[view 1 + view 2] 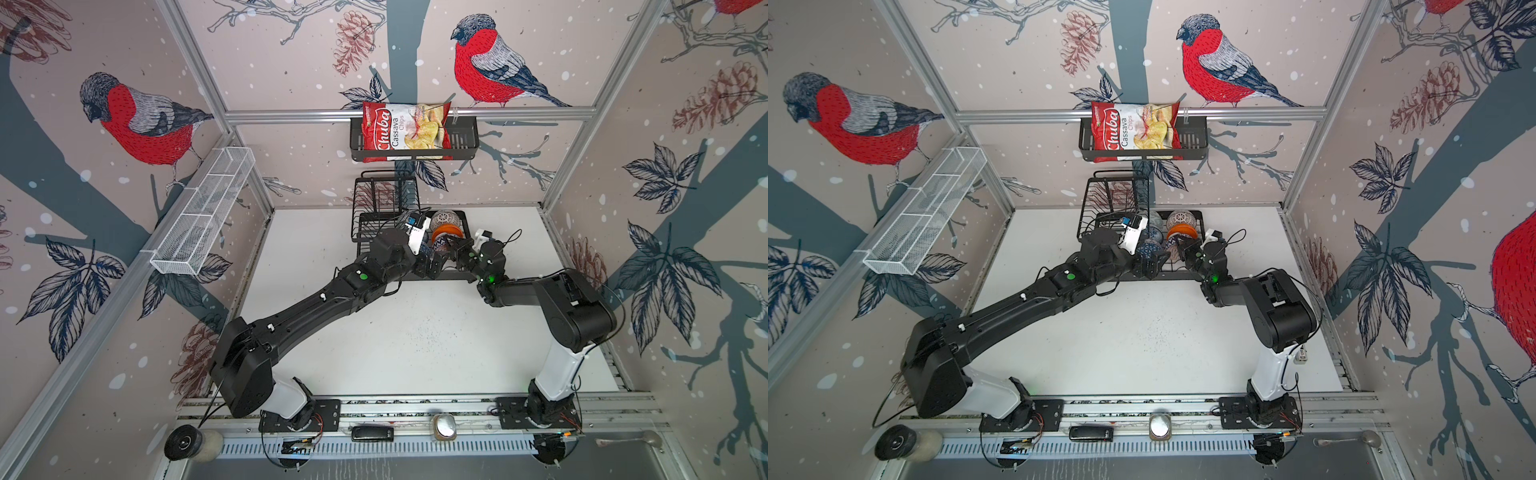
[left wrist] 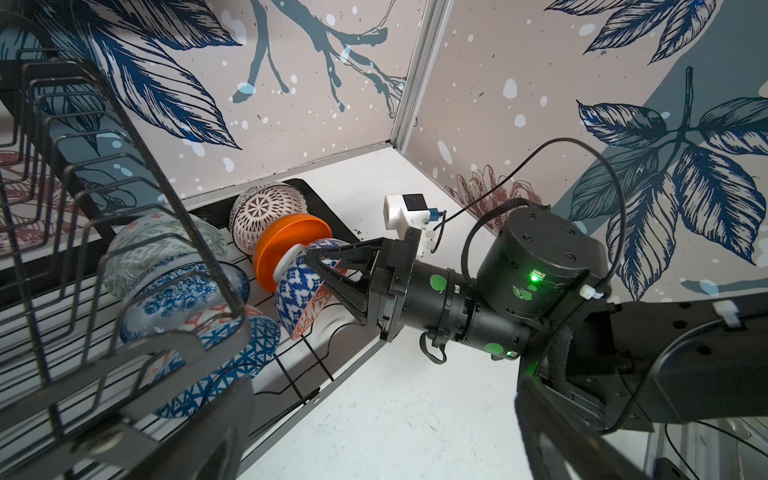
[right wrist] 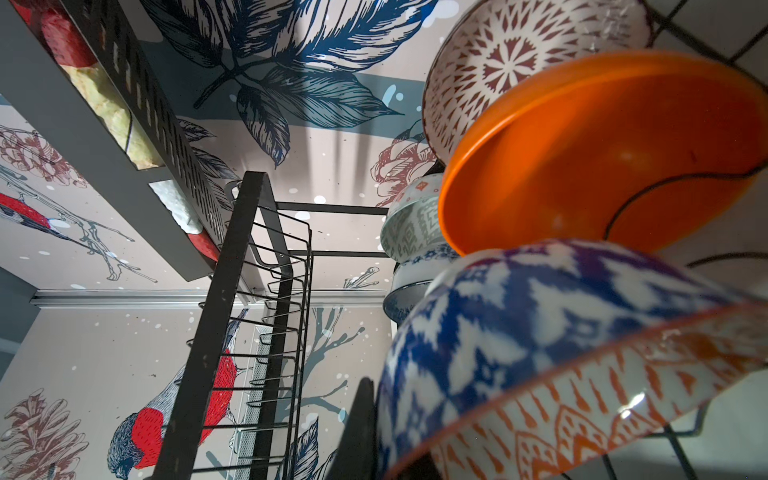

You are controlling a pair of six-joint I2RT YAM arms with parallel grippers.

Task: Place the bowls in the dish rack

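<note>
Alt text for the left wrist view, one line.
The right pincer is shut on the rim of a blue-and-orange patterned bowl, on edge in the black dish rack beside a plain orange bowl. Four more patterned bowls stand there.

six bowls (image 2: 291,237) and one dish rack (image 2: 324,208) are showing; one chip bag (image 1: 405,131) is sitting in one black basket (image 1: 463,141); one white mesh basket (image 1: 203,216) is hanging.

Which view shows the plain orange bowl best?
The left wrist view: the orange bowl stands on edge in the dish rack, mostly visible. The right wrist view shows only its inside, partly behind the blue patterned bowl. Both top views show the bowl as a sliver.
</note>
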